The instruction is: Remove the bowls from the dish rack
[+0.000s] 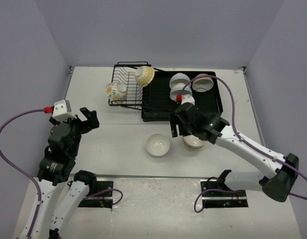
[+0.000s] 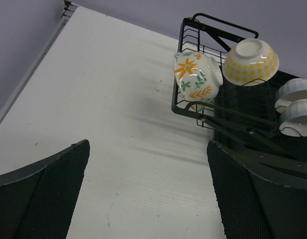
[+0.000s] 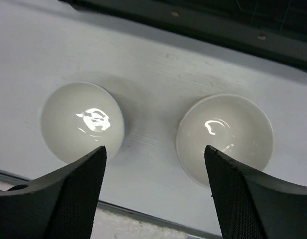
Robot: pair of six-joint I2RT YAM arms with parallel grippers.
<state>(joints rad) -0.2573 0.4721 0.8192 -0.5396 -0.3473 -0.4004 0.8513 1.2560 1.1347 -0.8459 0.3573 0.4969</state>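
The black wire dish rack (image 1: 124,79) joins a black drain tray (image 1: 156,99) at the back. On the rack rest a white bowl with orange flowers (image 1: 115,91) and a yellow patterned bowl (image 1: 144,75). Three white bowls (image 1: 179,79) sit in the tray. Three bowls stand upright on the table: a glossy white one (image 1: 157,144) and a stack of two pale ones (image 1: 194,144). My right gripper (image 1: 192,132) hovers open and empty above them; its wrist view shows the bowls (image 3: 82,122) (image 3: 224,137). My left gripper (image 1: 88,118) is open and empty, left of the rack.
The left wrist view shows the flower bowl (image 2: 196,74), the yellow bowl (image 2: 250,60) and two white bowls (image 2: 295,94) beyond bare table. A metal strip across the table runs just below the standing bowls. Grey walls enclose the table.
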